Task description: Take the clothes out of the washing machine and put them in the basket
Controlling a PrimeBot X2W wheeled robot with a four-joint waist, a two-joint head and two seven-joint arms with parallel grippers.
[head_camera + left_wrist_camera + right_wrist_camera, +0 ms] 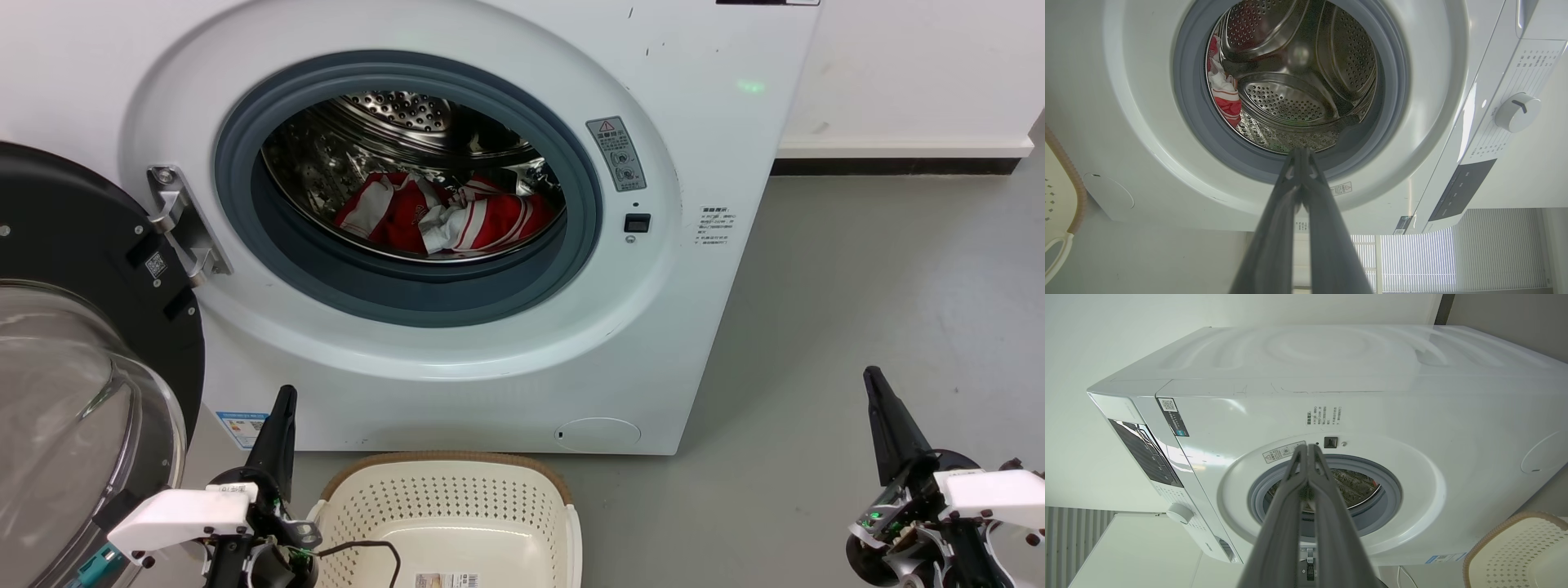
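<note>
red-and-white clothes (445, 216) lie inside the washing machine (718, 122), centre of the head view; basket (457, 506) bottom centre. left gripper (283, 402) lower left, right gripper (873, 384) lower right, fingers pressed together, empty. left wrist view adds the control dial (1517, 112).

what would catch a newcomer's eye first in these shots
The red and white clothes stand out, heaped low in the shiny drum of the white washing machine, whose door hangs open at the left. In front of it sits the cream basket, with the left gripper and right gripper shut at either side.
</note>
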